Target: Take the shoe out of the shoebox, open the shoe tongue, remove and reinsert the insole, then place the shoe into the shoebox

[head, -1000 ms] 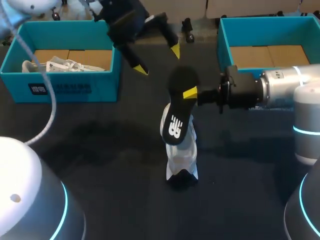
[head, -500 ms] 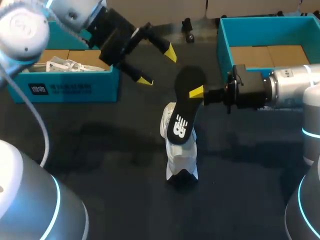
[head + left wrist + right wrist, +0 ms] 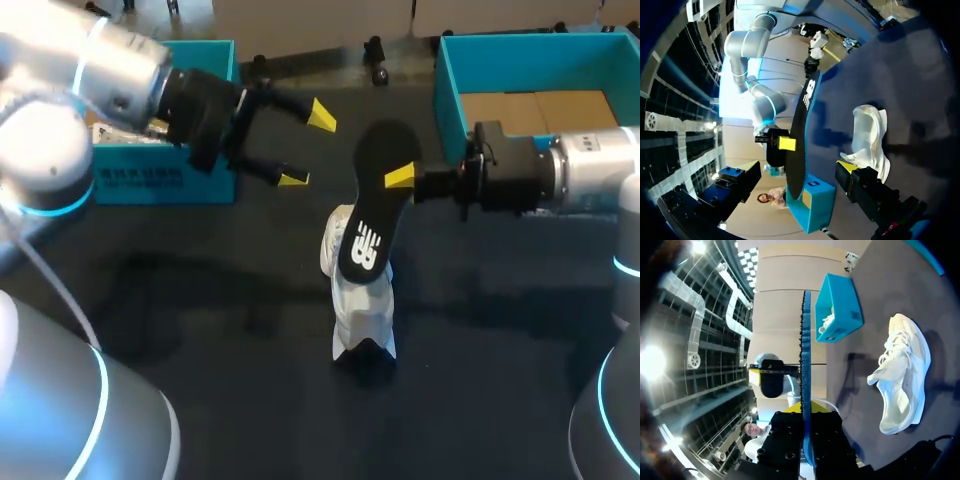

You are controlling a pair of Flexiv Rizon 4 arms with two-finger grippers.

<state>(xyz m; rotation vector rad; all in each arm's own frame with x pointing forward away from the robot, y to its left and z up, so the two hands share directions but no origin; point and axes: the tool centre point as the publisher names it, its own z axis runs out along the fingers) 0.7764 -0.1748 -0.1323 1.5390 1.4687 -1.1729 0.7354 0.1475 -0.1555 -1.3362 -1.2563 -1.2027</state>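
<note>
Right gripper [image 3: 398,180] comes in from the right side and is clamped on the black insole [image 3: 373,205], fingers closed down to the insole's thickness. One yellow tip shows on the near face; the other is hidden behind it. In the right wrist view the insole [image 3: 805,355] runs edge-on between the fingers. It is held up in the air, tilted, its lower end over the white shoe [image 3: 362,305]; whether they touch is unclear. The shoe sits on its sole on the dark table [image 3: 200,300], outside both boxes, mid-table. Left gripper [image 3: 308,148] is spread wide with nothing in it, hanging just beside the insole and not touching. The left teal shoebox [image 3: 150,178] is behind the left arm, with something white inside [image 3: 826,322] that can't be made out. The right teal shoebox [image 3: 446,75] is at the far right and shows a brown cardboard floor.
</note>
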